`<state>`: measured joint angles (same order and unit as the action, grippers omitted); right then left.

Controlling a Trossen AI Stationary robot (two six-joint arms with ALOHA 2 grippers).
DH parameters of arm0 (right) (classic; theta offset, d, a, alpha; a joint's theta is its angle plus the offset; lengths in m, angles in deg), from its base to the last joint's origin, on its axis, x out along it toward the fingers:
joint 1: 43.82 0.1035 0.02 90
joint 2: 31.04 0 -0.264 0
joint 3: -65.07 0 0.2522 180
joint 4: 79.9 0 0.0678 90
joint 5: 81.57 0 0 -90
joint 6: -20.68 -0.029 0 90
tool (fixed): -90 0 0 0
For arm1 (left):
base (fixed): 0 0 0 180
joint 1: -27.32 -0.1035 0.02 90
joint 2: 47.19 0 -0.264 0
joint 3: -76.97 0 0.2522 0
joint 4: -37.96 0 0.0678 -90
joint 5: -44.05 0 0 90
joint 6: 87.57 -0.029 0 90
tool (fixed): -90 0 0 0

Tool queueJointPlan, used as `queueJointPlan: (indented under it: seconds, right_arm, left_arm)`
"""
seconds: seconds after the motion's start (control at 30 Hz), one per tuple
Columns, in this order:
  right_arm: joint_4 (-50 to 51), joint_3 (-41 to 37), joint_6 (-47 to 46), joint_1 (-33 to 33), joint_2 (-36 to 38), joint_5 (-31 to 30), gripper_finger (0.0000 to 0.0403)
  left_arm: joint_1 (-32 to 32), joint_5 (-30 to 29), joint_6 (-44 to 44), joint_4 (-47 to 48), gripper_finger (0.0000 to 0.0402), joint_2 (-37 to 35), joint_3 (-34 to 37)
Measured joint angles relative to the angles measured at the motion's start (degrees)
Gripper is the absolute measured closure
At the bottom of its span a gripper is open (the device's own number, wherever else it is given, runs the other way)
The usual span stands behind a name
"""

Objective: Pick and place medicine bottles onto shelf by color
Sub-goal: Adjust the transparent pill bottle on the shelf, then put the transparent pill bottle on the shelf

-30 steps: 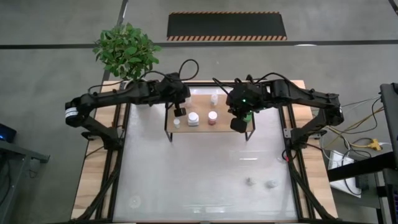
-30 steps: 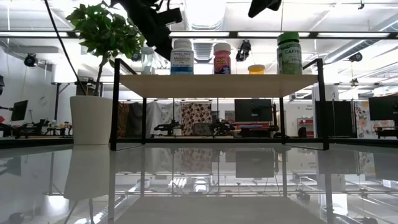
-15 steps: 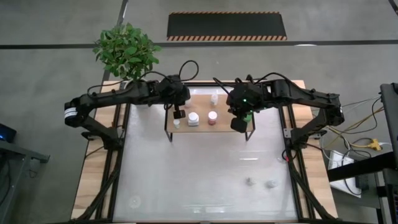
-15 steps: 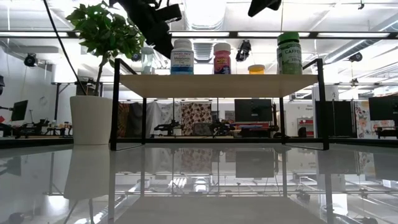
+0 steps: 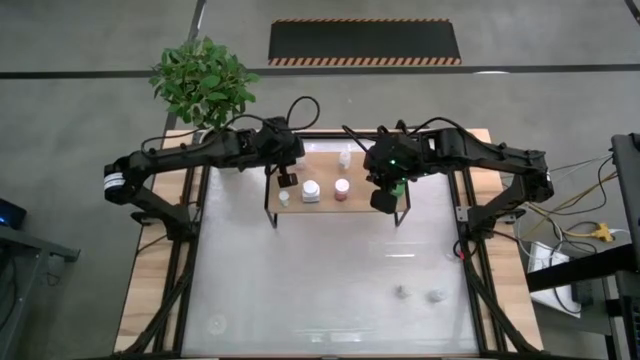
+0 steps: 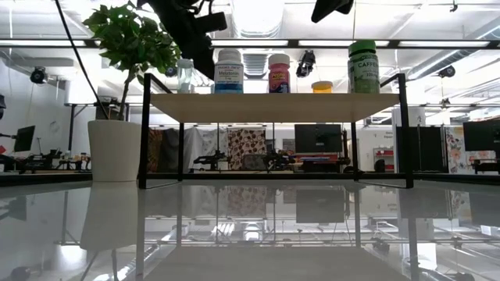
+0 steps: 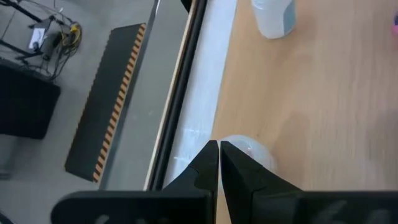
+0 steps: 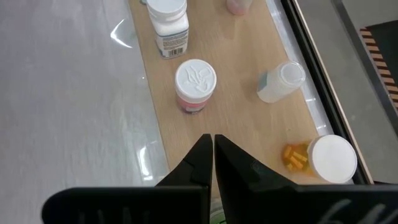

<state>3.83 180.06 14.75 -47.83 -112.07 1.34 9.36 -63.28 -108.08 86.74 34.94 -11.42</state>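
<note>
Shelf point(image 5: 325, 172) at the table's far edge, its green-capped bottle point(image 6: 363, 66) mostly hidden under the right gripper point(image 8: 211, 148) from above; left gripper point(image 7: 219, 155) over the shelf's left end (both finger pairs pressed together, empty).

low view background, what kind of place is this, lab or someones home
Most likely a robotics lab or workshop, not a home: open ceiling with strip lights, desks with monitors beyond the table, and hazard-striped floor matting on bare concrete.

My left gripper point(image 7: 219, 149) fingers pressed together over the shelf point(image 7: 323, 106) edge, small clear bottle point(image 7: 247, 151) just past the tips, another clear bottle point(image 7: 273, 15) farther along.
</note>
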Motion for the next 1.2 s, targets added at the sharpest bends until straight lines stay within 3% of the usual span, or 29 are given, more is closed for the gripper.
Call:
queueJointPlan:
  seconds: [0.4,0.73,1.0,1.2]
  right_arm:
    - [-0.7,-0.1,1.1,0.0,0.0,0.0,0.0394]
    - [-3.4,-3.4,2.6,1.7,0.0,2.8,0.0394]
    - [-4.3,-11.0,2.8,9.8,0.4,14.2,0.0394]
    - [-6.4,-20.1,-6.9,20.5,2.8,14.9,0.0394]
  left_arm:
    - [1.1,-0.1,-0.8,0.0,0.0402,-2.0,-0.1]
    - [12.3,0.2,1.3,-1.7,0.0402,-9.5,-0.1]
    - [22.7,0.2,4.1,-3.7,0.0402,-11.1,0.0]
    - [28.8,0.2,5.2,-8.4,0.0402,-11.0,0.1]
